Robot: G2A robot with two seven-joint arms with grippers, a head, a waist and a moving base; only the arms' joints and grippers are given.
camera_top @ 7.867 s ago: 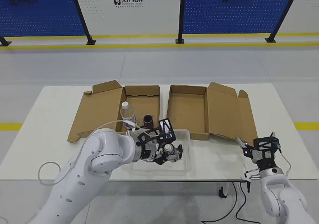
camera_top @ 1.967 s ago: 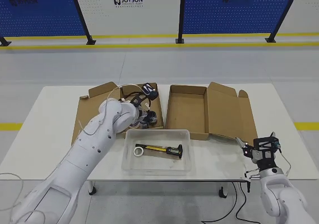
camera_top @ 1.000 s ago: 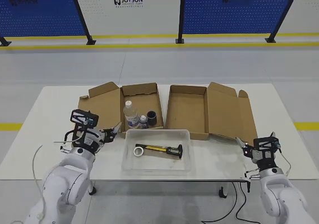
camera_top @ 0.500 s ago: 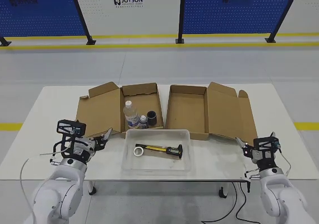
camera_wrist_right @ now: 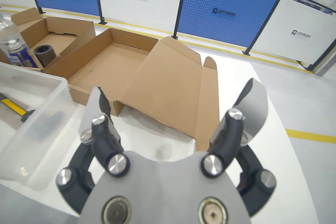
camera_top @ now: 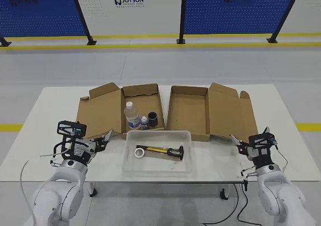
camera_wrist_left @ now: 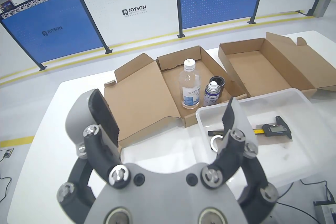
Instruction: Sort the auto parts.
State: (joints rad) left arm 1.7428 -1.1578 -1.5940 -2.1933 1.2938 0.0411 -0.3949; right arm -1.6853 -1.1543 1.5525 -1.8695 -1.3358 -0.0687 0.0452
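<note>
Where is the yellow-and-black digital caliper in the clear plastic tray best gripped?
Grip the digital caliper across its slim yellow beam, from straight above: it lies flat in the clear plastic tray, whose walls likely block sideways approaches.

The tray [camera_top: 159, 164] sits on the surface [camera_top: 47, 135], near its front edge. In the tray lie a caliper [camera_top: 161, 151] and, at its left end, a ring [camera_top: 140, 152]. Behind the tray's left half is one box [camera_top: 143, 101]. It holds a bottle [camera_top: 129, 114], spray can [camera_top: 143, 122] and cylinder [camera_top: 152, 120] in a row along the wall nearest the tray. A second box [camera_top: 189, 113] lies behind the tray's right half. The left claw [camera_wrist_left: 162, 99] is left of the tray, and the right claw [camera_wrist_right: 176, 86] is well to its right.
</note>
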